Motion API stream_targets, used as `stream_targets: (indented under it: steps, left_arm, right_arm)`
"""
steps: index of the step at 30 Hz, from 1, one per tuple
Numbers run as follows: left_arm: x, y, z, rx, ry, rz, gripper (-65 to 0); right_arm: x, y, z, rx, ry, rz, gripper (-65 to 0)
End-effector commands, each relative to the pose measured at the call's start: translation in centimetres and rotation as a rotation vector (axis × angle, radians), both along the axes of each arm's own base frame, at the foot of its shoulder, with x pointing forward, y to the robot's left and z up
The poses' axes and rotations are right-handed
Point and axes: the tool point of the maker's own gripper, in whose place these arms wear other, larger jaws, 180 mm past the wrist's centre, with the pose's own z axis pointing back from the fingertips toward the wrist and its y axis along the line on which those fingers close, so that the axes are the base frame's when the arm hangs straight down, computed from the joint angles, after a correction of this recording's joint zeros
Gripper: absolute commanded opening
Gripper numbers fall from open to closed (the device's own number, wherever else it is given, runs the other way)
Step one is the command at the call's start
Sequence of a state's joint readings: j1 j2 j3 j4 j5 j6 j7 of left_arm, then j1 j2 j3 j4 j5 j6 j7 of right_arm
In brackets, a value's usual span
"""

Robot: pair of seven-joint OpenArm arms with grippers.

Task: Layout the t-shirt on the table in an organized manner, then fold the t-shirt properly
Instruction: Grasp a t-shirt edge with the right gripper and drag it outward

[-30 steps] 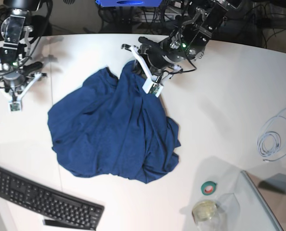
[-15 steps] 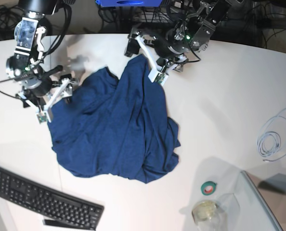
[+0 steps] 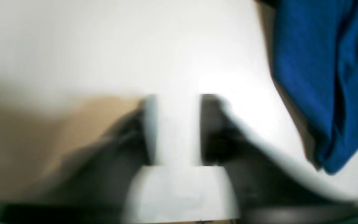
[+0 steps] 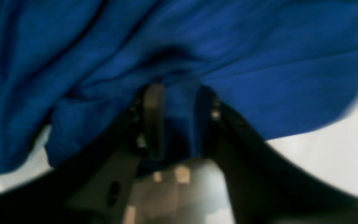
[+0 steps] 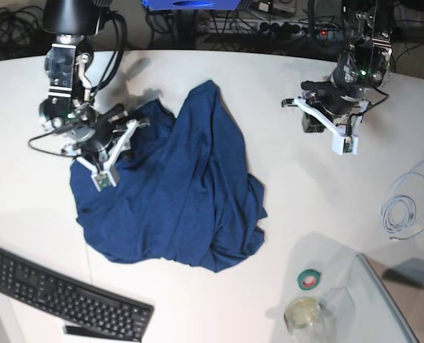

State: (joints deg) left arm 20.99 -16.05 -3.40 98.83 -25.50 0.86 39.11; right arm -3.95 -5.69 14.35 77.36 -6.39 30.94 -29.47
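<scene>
While the t-shirt (image 5: 173,189) is lying bunched and creased at centre-left of the table (image 5: 326,207), nothing is laid out or folded yet. At the upper left, the right gripper (image 4: 174,124) is closing on a fold of its edge. At the upper right, the left gripper (image 5: 333,121) is hovering partly open and empty, well apart from the cloth.

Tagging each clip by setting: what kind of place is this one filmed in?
Probably a lab or office workbench, not a home: a broad white curved table carrying a black computer keyboard, a coiled pale cable, and tangled dark wiring and equipment behind. A crumpled navy-blue knit t-shirt lies on it.
</scene>
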Motion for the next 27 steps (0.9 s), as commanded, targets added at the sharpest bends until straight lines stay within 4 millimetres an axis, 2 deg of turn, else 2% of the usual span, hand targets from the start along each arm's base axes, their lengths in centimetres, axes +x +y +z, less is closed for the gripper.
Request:
stream_targets:
  steps: [1,3,5,9,11,13,16,18,19,20,22,24,27]
  left_arm:
    - [1.3,0.2,1.3,-0.001,-0.054,0.003,-65.0]
    - [1.7,0.8,1.6,0.009,-0.066,0.014,-65.0]
    - [1.9,0.9,1.7,0.014,-0.071,0.012,-65.0]
    - [1.8,0.6,1.6,0.013,-0.066,-0.001,-65.0]
    - [1.8,0.4,1.5,0.008,-0.064,-0.001,-65.0]
    - [1.6,0.7,1.0,0.010,-0.048,0.005,-65.0]
    - [1.1,1.1,0.2,0.016,-0.025,0.011,-65.0]
    - [0.7,1.8,-0.2,0.024,-0.010,0.026,-65.0]
    - [0.5,2.5,-0.4,0.035,-0.001,0.035,-65.0]
    - [0.3,3.8,-0.5,0.056,0.006,0.051,-65.0]
    - [-0.5,5.8,-1.0,0.080,0.030,0.090,-65.0]
    - [-1.0,8.1,-1.0,0.100,0.035,0.149,-65.0]
    - [-1.4,10.6,-0.4,0.124,0.025,0.216,-65.0]
  right_arm:
    - [1.0,-1.4,0.4,-0.019,-0.023,-0.014,-53.0]
    - [0.0,-3.6,-1.4,-0.043,0.037,-0.037,-57.9]
    - [-0.8,-6.0,-2.8,-0.055,0.084,-0.081,-59.1]
    - [-1.2,-13.3,-3.8,-0.104,0.138,-0.204,-59.1]
    - [-0.3,-16.4,-3.3,-0.126,0.133,-0.245,-59.1]
    - [1.5,-19.0,-2.2,-0.142,0.087,-0.271,-59.1]
    - [3.9,-21.3,-0.2,-0.159,0.014,-0.292,-59.0]
    - [5.0,-22.0,1.5,-0.184,-0.033,-0.291,-58.8]
    - [5.7,-21.9,2.8,-0.199,-0.077,-0.282,-58.8]
    - [5.4,-20.9,3.3,-0.212,-0.096,-0.262,-58.7]
    - [4.4,-17.8,4.4,-0.222,-0.137,-0.208,-58.5]
    - [3.2,-11.6,5.7,-0.219,-0.191,-0.070,-53.3]
    - [0.2,-3.4,6.6,-0.178,-0.228,0.131,-33.3]
